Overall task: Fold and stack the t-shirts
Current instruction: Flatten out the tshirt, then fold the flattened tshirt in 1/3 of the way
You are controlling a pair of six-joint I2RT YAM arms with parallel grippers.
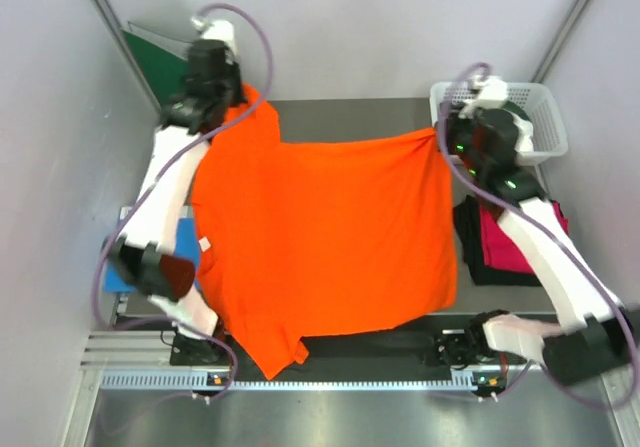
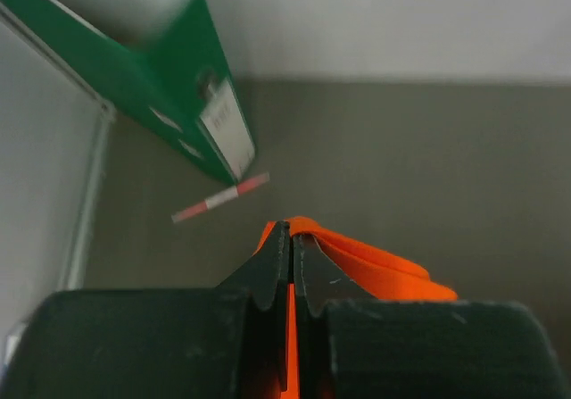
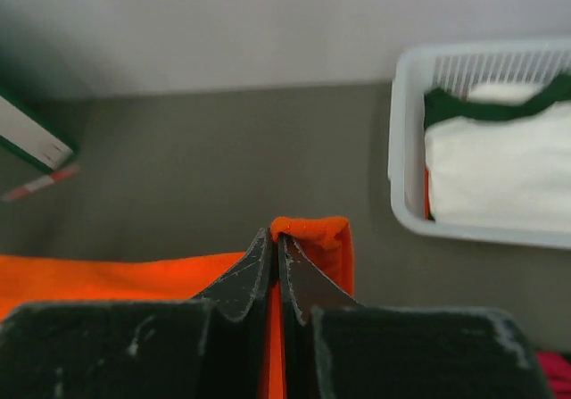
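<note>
At the far side of the surface (image 1: 340, 115), the left tool (image 2: 290, 234) and right tool (image 3: 274, 236) each clamped an edge of the orange t-shirt (image 1: 320, 227) stretched between them.

- The left arm (image 1: 165, 192) rises from its base at the near left, bends at a low elbow and stretches its white forearm away to the far left.
- The left hand (image 1: 243, 99) is clamped on a corner of the orange t-shirt (image 1: 330, 227). In the wrist view its two dark fingers (image 2: 268, 274) are pressed together with cloth between them.
- The right arm (image 1: 545, 257) folds out to a near-right elbow, then angles its forearm back up and inward.
- The right hand (image 1: 441, 133) pinches the other far corner of the t-shirt, its fingers (image 3: 241, 278) closed tight on the cloth.
- Both hands sit at about the same depth, well apart.
</note>
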